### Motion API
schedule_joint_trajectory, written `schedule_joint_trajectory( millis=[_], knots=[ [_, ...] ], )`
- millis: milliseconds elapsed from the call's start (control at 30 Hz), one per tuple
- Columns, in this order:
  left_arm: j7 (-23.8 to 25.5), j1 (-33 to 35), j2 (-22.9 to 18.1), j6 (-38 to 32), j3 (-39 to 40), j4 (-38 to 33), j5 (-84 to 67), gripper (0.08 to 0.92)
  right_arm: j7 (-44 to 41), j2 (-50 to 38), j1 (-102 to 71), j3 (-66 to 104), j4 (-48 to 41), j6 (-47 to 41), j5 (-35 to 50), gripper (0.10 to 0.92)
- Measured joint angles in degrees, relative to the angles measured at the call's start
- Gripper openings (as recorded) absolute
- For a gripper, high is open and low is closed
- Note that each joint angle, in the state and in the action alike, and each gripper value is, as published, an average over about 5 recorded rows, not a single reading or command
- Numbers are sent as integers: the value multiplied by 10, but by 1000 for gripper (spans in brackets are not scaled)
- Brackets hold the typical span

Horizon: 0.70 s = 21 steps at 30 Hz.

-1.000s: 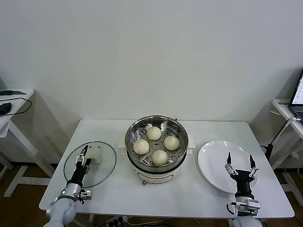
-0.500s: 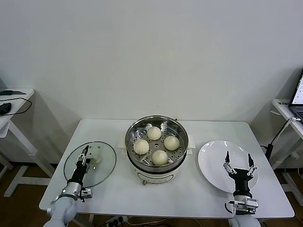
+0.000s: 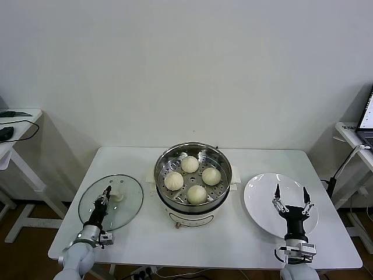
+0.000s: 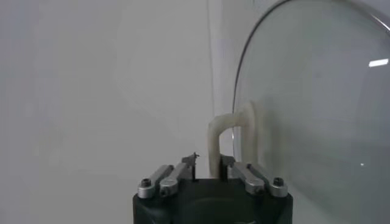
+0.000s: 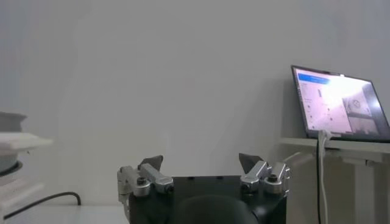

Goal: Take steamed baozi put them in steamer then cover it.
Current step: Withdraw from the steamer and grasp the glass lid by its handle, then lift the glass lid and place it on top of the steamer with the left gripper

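Several cream-white steamed baozi (image 3: 189, 164) lie inside the shiny steamer (image 3: 159, 171) at the middle of the white table. To its left lies the round glass lid (image 3: 128, 210) with a cream handle (image 3: 118, 195). My left gripper (image 3: 106, 191) is over the lid, closing on that handle. In the left wrist view the cream handle (image 4: 225, 131) stands between the two fingers of the left gripper (image 4: 212, 169), with the glass lid (image 4: 317, 109) behind it. My right gripper (image 3: 289, 195) hangs open over the white plate (image 3: 259, 195), holding nothing; the right wrist view shows the right gripper (image 5: 201, 161) with its fingers wide apart.
A side table (image 3: 17, 119) with black items and a cable stands at the far left. A laptop (image 5: 338, 103) sits on another side table at the far right. The steamer's edge (image 5: 12, 152) shows in the right wrist view.
My left gripper has gone from open to partly closed around the lid's handle. My right gripper has shifted slightly farther over the plate, still open.
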Motion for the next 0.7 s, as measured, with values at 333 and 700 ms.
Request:
schedule_joint_trajectory(
  millis=[333, 700],
  knots=[
    [-1, 6, 3, -8, -5, -9, -13, 191, -1, 1, -3, 0, 6, 3, -2, 823],
    [25, 48, 28, 28, -35, -136, -67, 191, -2, 6, 4, -2, -3, 8, -5, 823]
  ],
)
